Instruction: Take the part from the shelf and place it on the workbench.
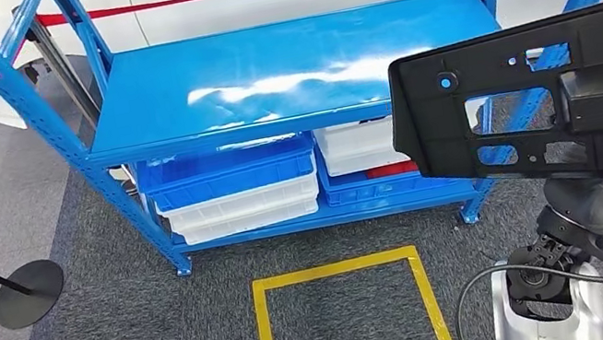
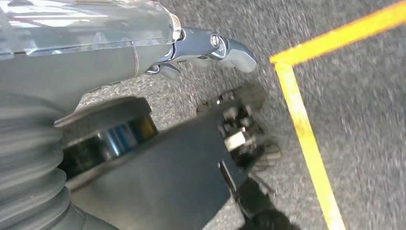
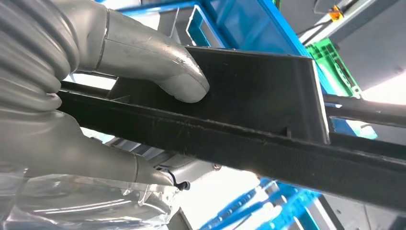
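Head camera's up high, tilted forward and down at the blue shelf (image 1: 282, 80) across the upper frame, yellow floor marking (image 1: 346, 312) at the bottom. Left wrist camera hangs close over carpet, catching that same yellow marking (image 2: 306, 134). Right wrist camera sits tight behind the right hand (image 3: 119, 86), sharing the black part (image 3: 268, 120) with the head view's right side (image 1: 538, 100).

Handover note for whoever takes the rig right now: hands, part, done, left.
Right robot hand: grips the black plastic panel part with cut-out holes, thumb pressed on its face, part held up in front of the blue metal shelf.
Left robot hand: hangs over grey carpet beside a yellow tape line, holds nothing.
Done: part is off the shelf.
Left: carry it to the workbench and set it down.
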Robot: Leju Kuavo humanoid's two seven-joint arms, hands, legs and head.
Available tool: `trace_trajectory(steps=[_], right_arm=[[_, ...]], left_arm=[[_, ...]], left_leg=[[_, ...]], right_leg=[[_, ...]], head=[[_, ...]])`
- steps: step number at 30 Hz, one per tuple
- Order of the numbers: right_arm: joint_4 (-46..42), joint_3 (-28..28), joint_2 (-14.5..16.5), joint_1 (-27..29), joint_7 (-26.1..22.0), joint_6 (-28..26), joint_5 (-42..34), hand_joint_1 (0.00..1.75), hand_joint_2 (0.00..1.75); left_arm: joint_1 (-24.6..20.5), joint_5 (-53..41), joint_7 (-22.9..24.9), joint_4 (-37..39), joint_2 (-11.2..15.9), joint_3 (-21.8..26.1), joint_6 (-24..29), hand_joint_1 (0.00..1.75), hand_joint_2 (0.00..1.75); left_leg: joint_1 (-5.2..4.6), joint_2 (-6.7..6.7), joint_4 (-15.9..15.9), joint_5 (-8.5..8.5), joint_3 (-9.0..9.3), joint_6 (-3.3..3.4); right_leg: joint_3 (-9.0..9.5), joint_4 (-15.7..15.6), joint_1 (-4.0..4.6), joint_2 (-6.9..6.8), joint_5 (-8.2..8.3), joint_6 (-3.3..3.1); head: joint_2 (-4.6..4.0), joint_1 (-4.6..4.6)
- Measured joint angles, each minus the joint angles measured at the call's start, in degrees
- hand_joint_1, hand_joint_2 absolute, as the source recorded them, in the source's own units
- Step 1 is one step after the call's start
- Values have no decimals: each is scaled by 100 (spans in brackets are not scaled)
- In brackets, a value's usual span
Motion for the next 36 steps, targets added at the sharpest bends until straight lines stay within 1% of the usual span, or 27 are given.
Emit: trace_trajectory(steps=[2, 4, 6, 7, 8, 9, 10, 11, 13, 14, 15, 17, 18, 19, 21, 22, 23, 24, 25, 26, 27, 29, 30, 33, 34, 35, 36], right_arm=[[-24, -15, -1, 9, -11, -7, 0, 175, 175], [-89, -38, 2, 26, -38, -31, 1, 175, 175], [-152, -68, 4, 68, -67, -54, 0, 175, 175], [-167, -92, 4, 107, -76, -59, -5, 175, 175], [-175, -123, 4, 156, -84, -56, -15, 175, 175], [-176, -154, 3, 200, -92, -50, -25, 175, 175], [-176, -176, 3, 229, -98, -42, -34, 175, 175], [-175, -188, 2, 245, -103, -32, -39, 175, 175], [-170, -199, -1, 246, -112, -13, -33, 175, 175], [-165, -202, -3, 244, -116, -7, -28, 175, 175], [-155, -204, -5, 248, -122, -4, -22, 175, 175], [-136, -205, -27, 264, -137, -4, -10, 175, 175], [-125, -206, -51, 270, -155, -12, -6, 175, 175], [-113, -205, -81, 256, -180, -32, -3, 175, 175], [-75, -197, -130, 210, -227, -114, -2, 175, 175], [-54, -191, -145, 194, -244, -166, -7, 175, 175], [-35, -187, -159, 193, -256, -215, -14, 175, 175], [-22, -186, -174, 203, -268, -250, -22, 175, 175], [-17, -186, -189, 211, -283, -271, -30, 175, 175], [-18, -186, -201, 221, -295, -281, -39, 175, 175], [-23, -186, -213, 236, -309, -283, -54, 175, 175], [-33, -188, -233, 287, -333, -279, -112, 175, 175], [-36, -195, -241, 313, -342, -270, -151, 175, 175], [-32, -246, -254, 375, -339, -224, -240, 175, 175], [-31, -264, -257, 387, -337, -211, -251, 175, 175], [-31, -277, -260, 393, -335, -203, -257, 175, 175], [-28, -283, -260, 396, -333, -198, -259, 175, 175]], left_arm=[[-16, -44, 10, 0, -1, -27, -9, 0, 175], [-59, -111, 34, 0, -4, -80, -30, 0, 175], [-100, -181, 70, 0, -5, -137, -46, 0, 175], [-111, -199, 90, 0, -5, -165, -49, 0, 175], [-118, -210, 107, 0, -5, -192, -50, 0, 175], [-126, -209, 120, 0, -5, -215, -50, 0, 175], [-137, -204, 128, 0, -6, -227, -49, 0, 175], [-154, -199, 131, 0, -7, -233, -48, 0, 175], [-196, -188, 132, 0, -1, -236, -44, 0, 175], [-211, -184, 131, 0, 3, -236, -42, 0, 175], [-223, -177, 130, 0, 4, -237, -40, 0, 175], [-244, -161, 126, -1, -7, -238, -37, 0, 175], [-257, -155, 125, -3, -15, -238, -31, 0, 175], [-268, -153, 122, -5, -24, -239, -28, 0, 175], [-271, -165, 122, -8, -36, -243, -31, 0, 175], [-264, -179, 125, -9, -42, -247, -39, 0, 175], [-254, -191, 133, -9, -45, -255, -44, 0, 175], [-248, -204, 145, -9, -47, -265, -49, 0, 175], [-248, -220, 160, -9, -50, -278, -54, 0, 175], [-252, -241, 181, -9, -55, -296, -60, 0, 175], [-262, -270, 208, -9, -61, -320, -66, 0, 175], [-293, -335, 263, -8, -68, -373, -72, 0, 175], [-309, -357, 288, -8, -68, -396, -73, 0, 175], [-355, -372, 314, -9, -71, -422, -74, 0, 175], [-373, -370, 315, -9, -72, -425, -74, 0, 175], [-386, -368, 315, -9, -73, -430, -75, 0, 175], [-390, -367, 315, -9, -73, -439, -76, 0, 175]], left_leg=[[17, 54, 11, -8, -4, -61], [45, -96, 230, -207, -92, -117], [56, -322, 905, -624, -358, -141], [55, -374, 1305, -808, -515, -138], [53, -400, 1598, -908, -628, -124], [48, -414, 1691, -897, -649, -99], [39, -436, 1542, -774, -559, -60], [27, -497, 1186, -573, -372, -4], [16, -791, 394, -264, 22, 134], [9, -915, 150, -202, 140, 179], [1, -983, 44, -204, 186, 203], [3, -880, -56, -167, 224, 195], [17, -803, -128, -130, 249, 192], [34, -721, -199, -89, 274, 193], [33, -548, -276, -46, 292, 198], [25, -458, -276, -46, 283, 202], [20, -368, -270, -50, 271, 199], [18, -278, -259, -58, 261, 193], [19, -194, -244, -68, 254, 184], [23, -114, -222, -86, 250, 169], [23, -41, -187, -112, 250, 146], [-2, 64, -116, -170, 250, 84], [-19, 110, -90, -192, 253, 51], [-18, 238, -60, -242, 273, -40], [0, 160, 17, -320, 251, -67], [19, 24, 188, -452, 190, -91], [35, -158, 509, -651, 59, -108]], right_leg=[[-38, -5, 2, 113, 35, -88], [-68, -17, -10, 214, 78, -162], [-106, -19, -4, 321, 114, -216], [-124, -17, 10, 383, 127, -234], [-139, -16, 27, 456, 138, -246], [-147, -15, 44, 537, 148, -252], [-150, -14, 61, 624, 157, -254], [-147, -14, 77, 715, 167, -252], [-152, -15, 84, 874, 188, -234], [-168, -15, 68, 944, 203, -207], [-192, -21, 42, 1012, 223, -171], [-228, -53, 11, 1143, 270, -78], [-247, -41, 25, 1090, 260, -47], [-298, 48, 43, 953, 191, -23], [-554, 580, 63, 545, -134, 5], [-731, 954, 51, 415, -322, 24], [-878, 1273, 35, 346, -446, 44], [-939, 1422, 15, 308, -468, 64], [-889, 1358, -3, 280, -389, 83], [-718, 1072, -19, 232, -226, 98], [-485, 651, -26, 120, -67, 108], [-157, 62, -3, -114, 112, 56], [-114, -36, 15, -170, 117, 11], [-152, -32, 25, 11, 137, -115], [-157, -44, 15, 79, 154, -153], [-159, -57, 0, 142, 173, -189], [-164, -62, -5, 211, 188, -216]], head=[[0, 0], [0, -1], [0, -1], [0, -1], [0, -1], [0, -1], [0, -1], [0, -1], [0, 1], [0, 0], [0, -1], [0, -2], [0, -1], [0, 1], [0, 3], [0, 3], [0, 4], [0, 4], [0, 4], [0, 4], [0, 4], [0, 3], [0, 3], [0, 2], [0, 2], [0, 2], [0, 2]])
